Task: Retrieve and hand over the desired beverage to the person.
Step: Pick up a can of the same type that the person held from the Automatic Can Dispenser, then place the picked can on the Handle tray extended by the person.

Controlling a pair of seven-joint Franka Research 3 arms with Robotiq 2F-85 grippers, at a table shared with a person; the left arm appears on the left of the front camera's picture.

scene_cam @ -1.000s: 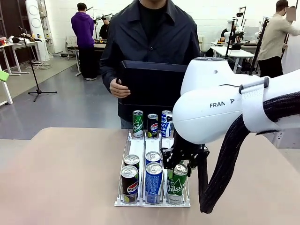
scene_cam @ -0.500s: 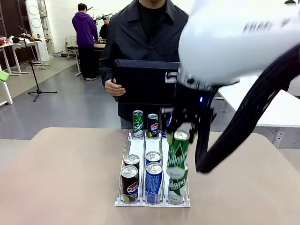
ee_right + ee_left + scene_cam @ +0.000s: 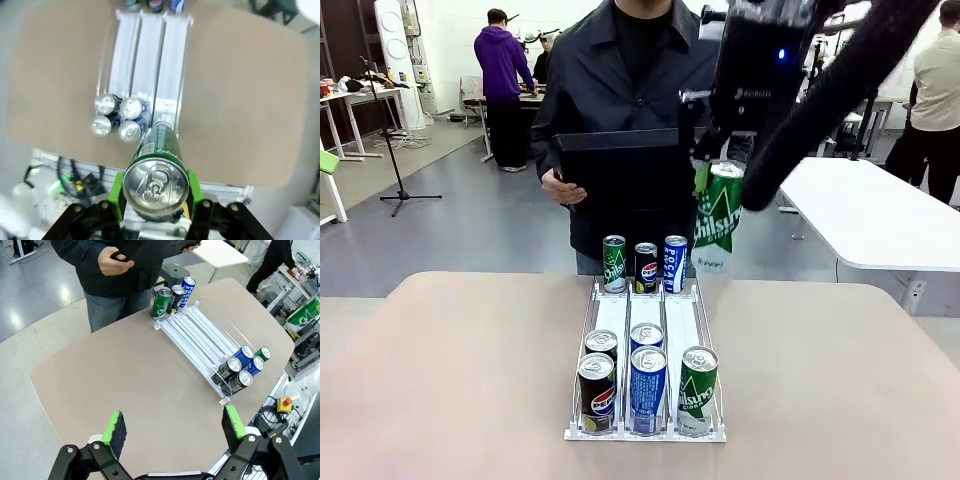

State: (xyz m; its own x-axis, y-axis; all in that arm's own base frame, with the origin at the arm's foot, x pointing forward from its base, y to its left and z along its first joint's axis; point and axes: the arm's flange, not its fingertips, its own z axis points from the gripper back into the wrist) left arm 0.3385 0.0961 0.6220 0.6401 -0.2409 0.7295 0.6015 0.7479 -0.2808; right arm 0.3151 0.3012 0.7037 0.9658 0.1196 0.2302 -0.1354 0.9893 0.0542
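Right pincer (image 3: 719,168) is pinching a green can (image 3: 718,215) by its top rim, pads pressed against both sides just below the lid. The can hangs from that grip close to upright, long axis vertical, with its whole body free beneath the pads. It is up in the air above the near end of the rack, well clear of it and the other cans standing in its lanes.

What matters for handing over is the line from can to person (image 3: 640,70). They stand just past the far edge, straight ahead of my grip, and the can is already near their chest height, but well short of the black tray (image 3: 630,165) they hold in front of them. One hand (image 3: 565,187) grips that tray at its end away from the can. The other hand I cannot make out behind my own arm.

Left pincer (image 3: 175,425) is spread and empty, high over the near side of the bench and well apart from the can, so the right arm is plainly the one to finish this. I judge the move to be a push forward, can kept upright, its lower body offered for their hand.
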